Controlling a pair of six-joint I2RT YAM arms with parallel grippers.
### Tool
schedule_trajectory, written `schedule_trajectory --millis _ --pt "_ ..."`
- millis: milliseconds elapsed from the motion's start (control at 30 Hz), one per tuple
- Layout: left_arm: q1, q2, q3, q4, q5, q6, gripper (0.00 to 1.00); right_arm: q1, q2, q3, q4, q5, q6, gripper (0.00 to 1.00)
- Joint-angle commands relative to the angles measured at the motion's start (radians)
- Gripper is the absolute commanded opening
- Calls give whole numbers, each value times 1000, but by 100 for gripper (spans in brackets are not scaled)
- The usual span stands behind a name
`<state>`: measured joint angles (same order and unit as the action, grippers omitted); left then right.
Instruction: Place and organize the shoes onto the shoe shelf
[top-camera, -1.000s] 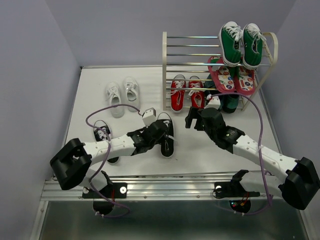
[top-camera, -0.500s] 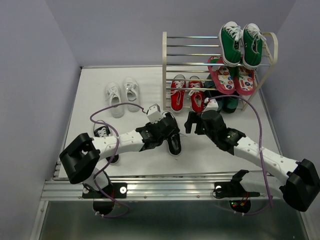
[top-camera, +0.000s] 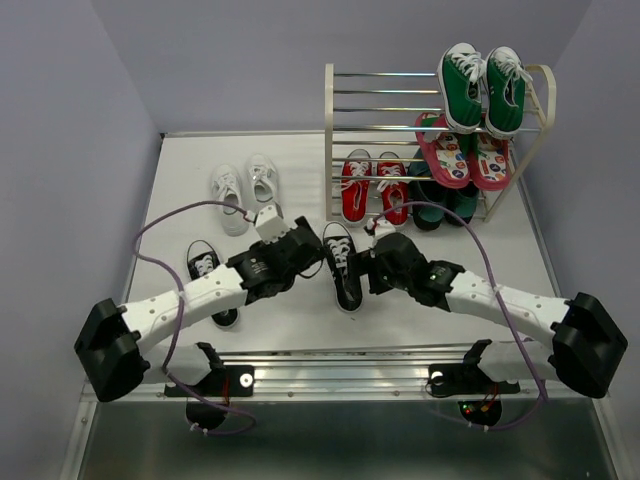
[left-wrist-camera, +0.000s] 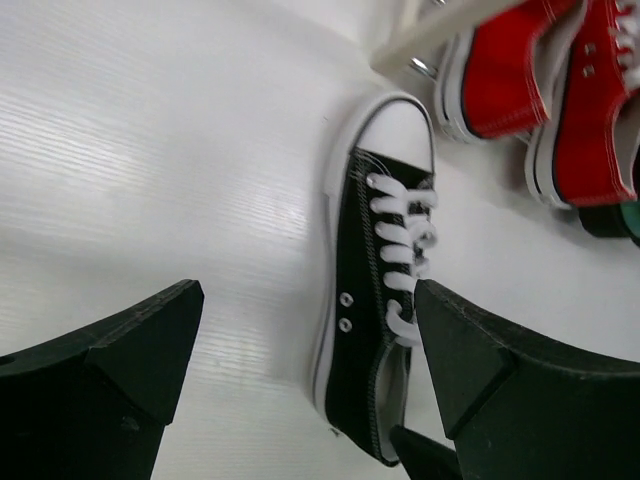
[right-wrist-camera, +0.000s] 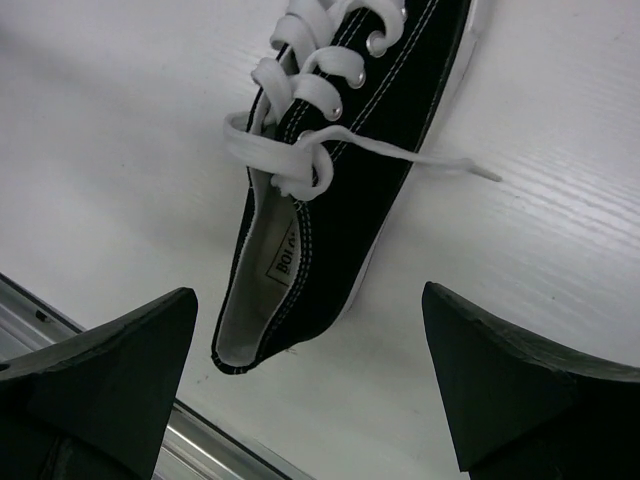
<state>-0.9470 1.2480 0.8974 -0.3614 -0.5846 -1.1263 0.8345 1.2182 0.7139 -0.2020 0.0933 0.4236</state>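
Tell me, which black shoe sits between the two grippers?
The middle black shoe, lying between the left gripper and right gripper. The other black shoe sits off to the left, partly under the left arm.

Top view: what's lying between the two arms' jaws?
A single black sneaker, sole down on the table, sits between the open left jaws and right jaws, seen in the top view.
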Motion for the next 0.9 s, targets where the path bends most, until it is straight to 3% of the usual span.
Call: schedule_trajectory --millis 0,200,467,667,767,867 --pt "109 -160 -67 -177 -81 -1 99 86 38 65 30 57 52 100" --pt "250 -377 -176 -197 -70 14 99 137 98 98 21 155 90 100" --pt "287 -384 -178 -251 -81 10 99 155 170 131 -24 204 132 98" --pt "290 -383 -178 -226 -80 23 99 164 228 148 -34 214 156 87" --pt "292 -383 -176 -217 -75 33 99 164 241 154 -51 235 171 74" --pt "292 -381 -181 -215 -75 34 99 164 251 159 -76 264 184 70"
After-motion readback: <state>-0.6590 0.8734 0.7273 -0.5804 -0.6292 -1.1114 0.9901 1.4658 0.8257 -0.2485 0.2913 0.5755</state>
